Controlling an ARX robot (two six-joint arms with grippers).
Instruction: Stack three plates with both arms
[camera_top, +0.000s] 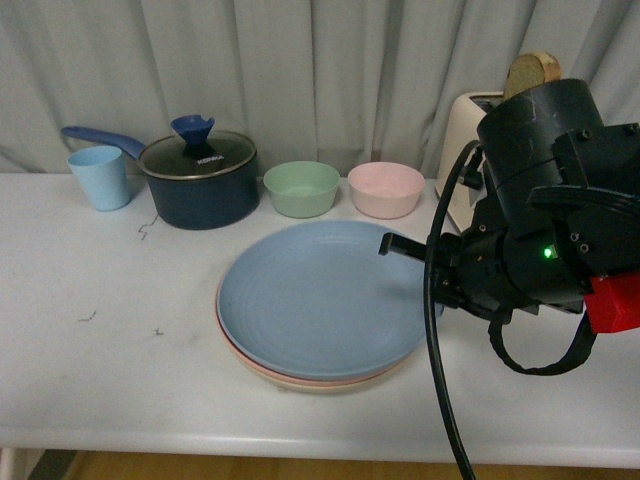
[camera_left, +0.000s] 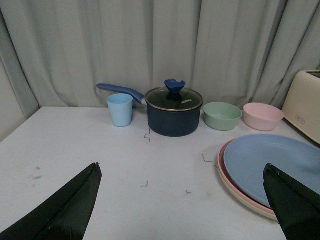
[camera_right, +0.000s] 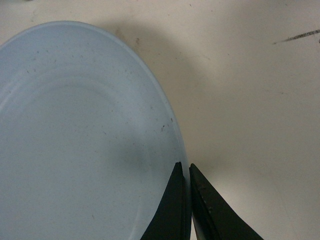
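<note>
front view over table (camera_top: 120, 380), all views share blue plate (camera_top: 320, 295)

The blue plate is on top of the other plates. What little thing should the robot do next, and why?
Probably open the right gripper. Its fingers pinch the rim of the light blue plate, which already seems to lie on the pink plate and the beige plate. Letting go there would likely leave the stack finished.

The right arm (camera_top: 545, 190) is bulky matte black, its rounded housing dotted with small screws. Behind its fingers (camera_right: 210, 210) glows a green light (camera_top: 547, 252); further back sits a red block (camera_top: 612, 302). A thick black cable (camera_top: 437, 330) loops beneath. The left fingers (camera_left: 65, 210) are black tapered wedges.
</note>
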